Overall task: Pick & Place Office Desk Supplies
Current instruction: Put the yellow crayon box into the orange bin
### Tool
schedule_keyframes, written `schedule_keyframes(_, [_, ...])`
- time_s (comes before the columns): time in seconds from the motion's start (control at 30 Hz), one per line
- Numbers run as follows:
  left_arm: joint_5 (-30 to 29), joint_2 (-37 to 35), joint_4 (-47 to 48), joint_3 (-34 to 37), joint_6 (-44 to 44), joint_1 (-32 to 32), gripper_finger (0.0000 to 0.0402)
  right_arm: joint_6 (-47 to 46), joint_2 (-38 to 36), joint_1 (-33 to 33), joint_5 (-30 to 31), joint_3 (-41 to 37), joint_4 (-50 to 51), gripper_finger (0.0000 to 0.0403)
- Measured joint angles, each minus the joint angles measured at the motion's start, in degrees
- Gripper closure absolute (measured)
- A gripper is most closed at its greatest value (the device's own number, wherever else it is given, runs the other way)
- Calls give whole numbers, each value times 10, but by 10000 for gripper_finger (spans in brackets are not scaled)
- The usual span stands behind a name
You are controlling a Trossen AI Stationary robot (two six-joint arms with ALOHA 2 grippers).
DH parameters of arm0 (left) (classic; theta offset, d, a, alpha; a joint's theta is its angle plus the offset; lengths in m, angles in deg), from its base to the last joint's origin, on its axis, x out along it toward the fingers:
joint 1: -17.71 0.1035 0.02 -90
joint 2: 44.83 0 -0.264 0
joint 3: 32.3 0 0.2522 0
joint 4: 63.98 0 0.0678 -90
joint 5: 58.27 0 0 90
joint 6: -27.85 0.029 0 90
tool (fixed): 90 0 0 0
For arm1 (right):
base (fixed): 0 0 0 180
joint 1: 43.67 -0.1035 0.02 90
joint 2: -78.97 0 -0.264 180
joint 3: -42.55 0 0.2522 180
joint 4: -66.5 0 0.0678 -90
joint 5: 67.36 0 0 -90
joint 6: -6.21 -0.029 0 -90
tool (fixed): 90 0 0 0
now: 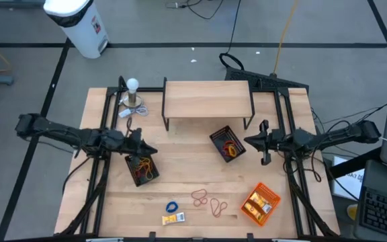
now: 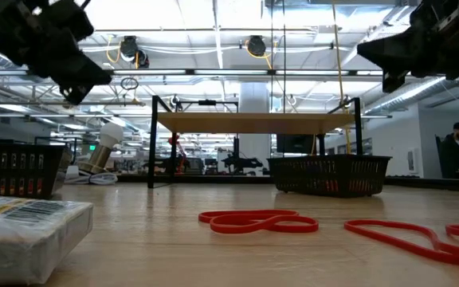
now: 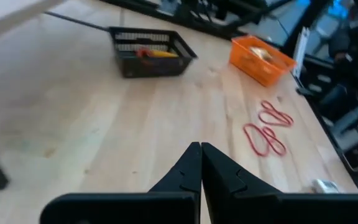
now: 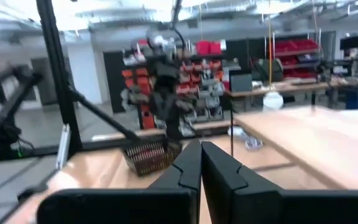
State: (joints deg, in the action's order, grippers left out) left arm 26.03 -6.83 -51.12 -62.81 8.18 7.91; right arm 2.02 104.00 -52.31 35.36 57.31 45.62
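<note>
Two red bands [image 1: 209, 202] on table [image 1: 193, 175]

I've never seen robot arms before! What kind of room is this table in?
Probably a robotics lab or workshop. Behind the wooden table there are shelves of red and orange parts bins, other workbenches, and bright strip lights on a high open ceiling.

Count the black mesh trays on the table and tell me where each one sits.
2. One black mesh tray sits on the table's left side, below the left gripper. The other black mesh tray sits right of centre, by the wooden shelf.
</note>
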Motion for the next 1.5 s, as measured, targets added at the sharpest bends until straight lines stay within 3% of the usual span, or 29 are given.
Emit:
schedule_keyframes(0.23, [-47,150,101,-142,-39,-109,397,3,10,-5,38,-1,2,399])
schedule_keyframes(0.4, [-45,264,170,-236,-92,-180,395,-8,10,-5,37,-1,2,399])
schedule_keyframes(0.57, [-29,367,173,-290,-132,-240,388,-23,10,-5,36,-2,2,399])
schedule_keyframes(0.7, [-22,447,173,-319,-173,-283,354,-47,10,-5,35,-2,2,399])
schedule_keyframes(0.83, [-23,526,172,-353,-213,-318,294,-61,21,-19,35,-2,6,399])
schedule_keyframes(1.0, [-32,614,172,-415,-194,-345,212,-52,46,-42,52,-2,3,399])
schedule_keyframes(1.13, [-35,671,184,-464,-183,-350,170,-51,62,-47,89,-2,1,399])
schedule_keyframes(1.5, [29,753,258,-556,-265,-324,144,-98,75,-47,96,-2,-20,398])
